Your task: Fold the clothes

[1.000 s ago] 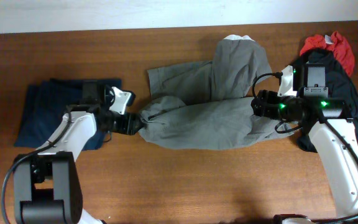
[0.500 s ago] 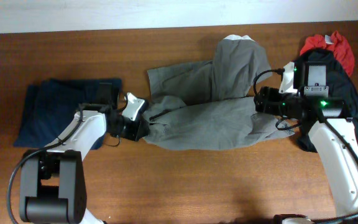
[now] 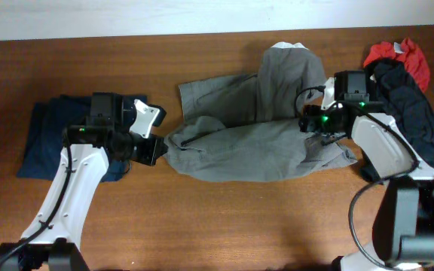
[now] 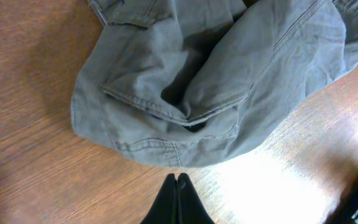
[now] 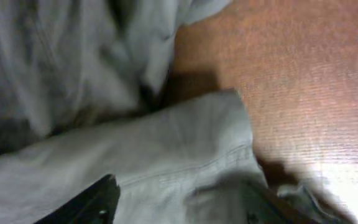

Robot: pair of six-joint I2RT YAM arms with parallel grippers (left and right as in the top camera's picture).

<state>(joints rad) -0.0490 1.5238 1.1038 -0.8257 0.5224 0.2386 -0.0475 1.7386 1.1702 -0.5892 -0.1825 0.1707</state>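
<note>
The left jaws are shut tight with nothing between them. In the left wrist view their fingertips (image 4: 178, 186) hover well above the bare worktop (image 3: 202, 218), just short of the rumpled hem of the grey shorts (image 3: 247, 143). The right jaws stand wide apart. Their fingers (image 5: 95, 202) straddle a flat seam of the shorts at the other end and, as far as the blurred view shows, pinch nothing.

The shorts lie bunched across the middle of the worktop, one part doubled up toward the far edge. An arm at each end probably means to draw them flat before folding. The folded navy garment (image 3: 44, 135) and the black and red pile (image 3: 405, 83) lie off to either side, clear of the folding space.
</note>
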